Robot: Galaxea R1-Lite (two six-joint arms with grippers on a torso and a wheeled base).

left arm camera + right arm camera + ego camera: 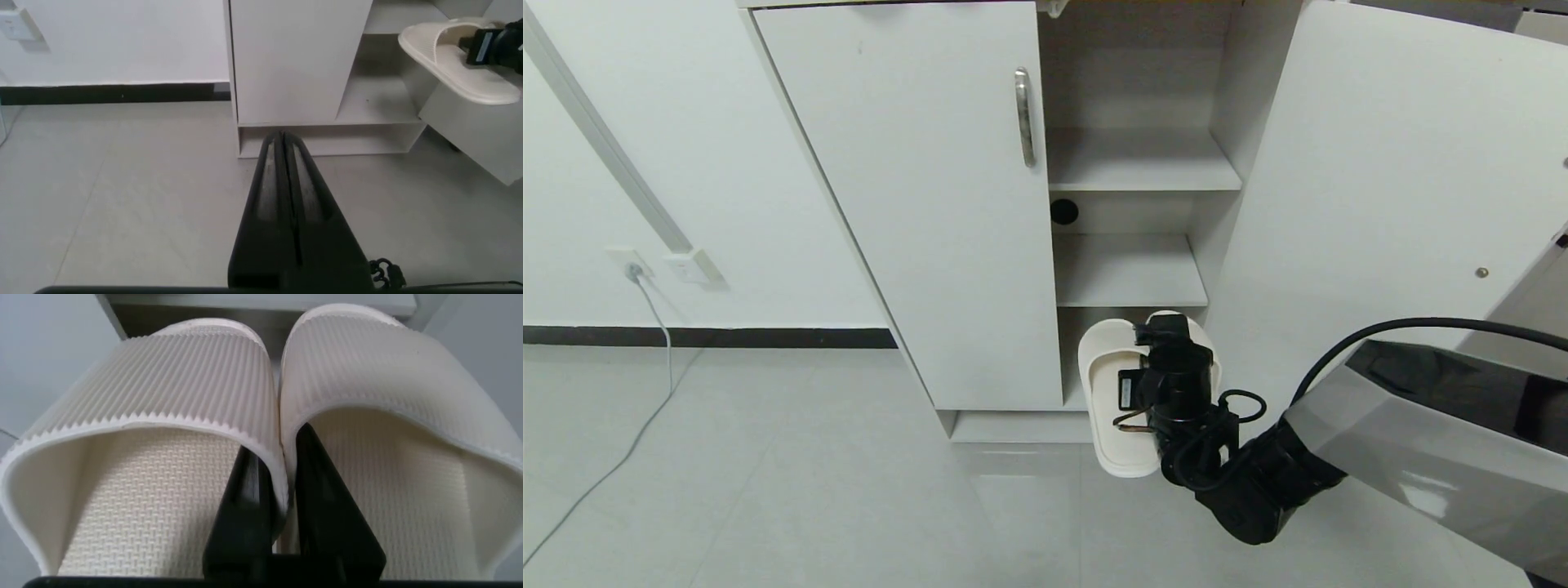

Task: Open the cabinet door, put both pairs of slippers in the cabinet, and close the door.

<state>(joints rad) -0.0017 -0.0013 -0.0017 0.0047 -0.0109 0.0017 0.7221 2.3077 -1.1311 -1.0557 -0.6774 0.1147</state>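
**A:** Where's the pair you picked up?

**B:** Your right pincer [288, 486] is clamped on the inner strap edges of both white slippers [1107, 384]. They sit side by side above the floor [768, 490], at the mouth of the cabinet's [1135, 167] lowest compartment, toes pointing in.

**A:** And the doors?

**B:** The right door [1380, 180] stands wide open. The left door [915, 204] is closed, its handle [1023, 117] next to the gap.

**A:** The other arm?

**B:** Your left pincer [283, 140] has its fingers pressed together, holding nothing. It is high over the floor, on the near side, well apart from the slippers.

The slippers [196, 400] hide the right pincer [282, 469] tips; the head view's edge cuts off the open door [1380, 163].
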